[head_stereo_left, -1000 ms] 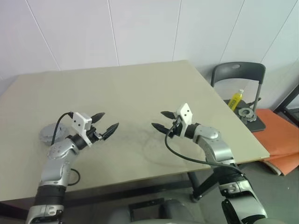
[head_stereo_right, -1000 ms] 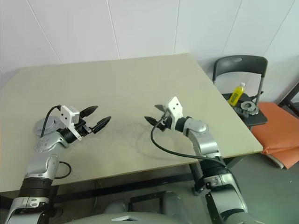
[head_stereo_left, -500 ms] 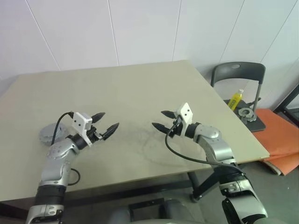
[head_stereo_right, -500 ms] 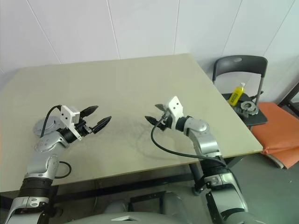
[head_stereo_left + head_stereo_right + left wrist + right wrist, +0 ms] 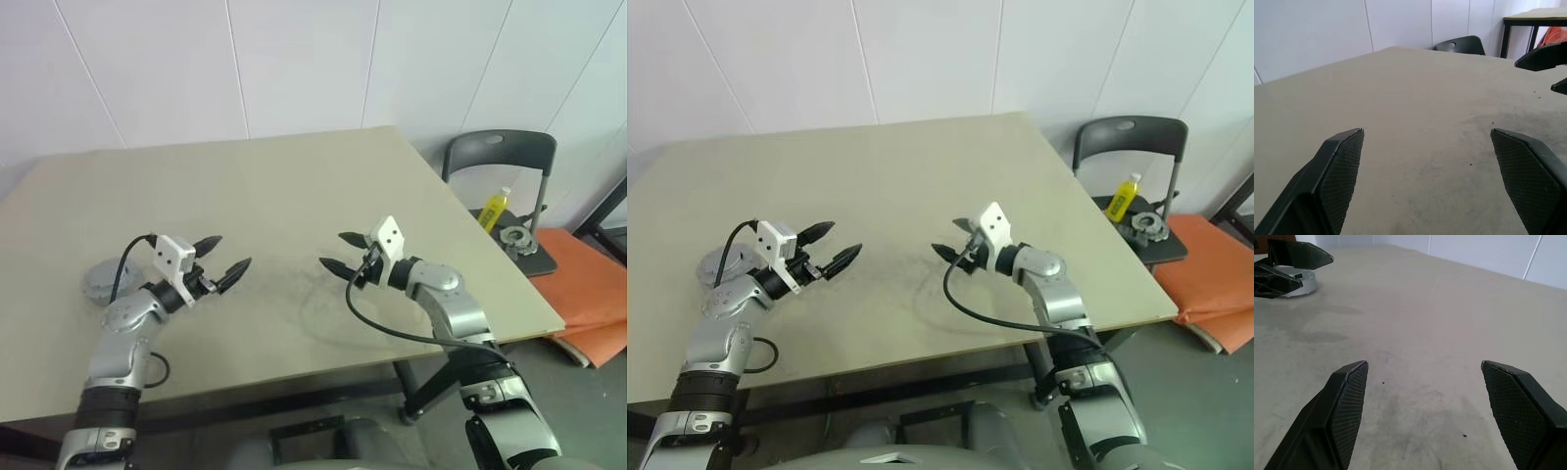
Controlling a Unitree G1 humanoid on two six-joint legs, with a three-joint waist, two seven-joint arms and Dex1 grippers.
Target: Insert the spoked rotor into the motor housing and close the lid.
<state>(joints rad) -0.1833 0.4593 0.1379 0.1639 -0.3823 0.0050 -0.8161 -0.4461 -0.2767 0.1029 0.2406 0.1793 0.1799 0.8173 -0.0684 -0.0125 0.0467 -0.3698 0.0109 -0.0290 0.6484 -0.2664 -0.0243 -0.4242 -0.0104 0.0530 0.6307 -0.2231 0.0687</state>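
Observation:
A round grey metal puck, the motor housing [image 5: 98,279], lies near the table's left edge, behind my left wrist; the right wrist view shows it as a grey disc [image 5: 1299,283]. Its top is plain grey and I cannot tell whether the lid sits on it. The spoked rotor is hidden. My left gripper [image 5: 231,253] hovers open over the table, to the right of the housing and pointing toward the middle. My right gripper [image 5: 331,249] faces it, open, with nothing between its fingers. Bare tabletop lies between the two.
The beige table [image 5: 274,186] stands against a white wall. Past the table's right edge a dark folding chair [image 5: 502,157] holds a yellow bottle [image 5: 496,208] and a small silvery round part [image 5: 514,238]. An orange mat [image 5: 588,284] lies on the floor beyond it.

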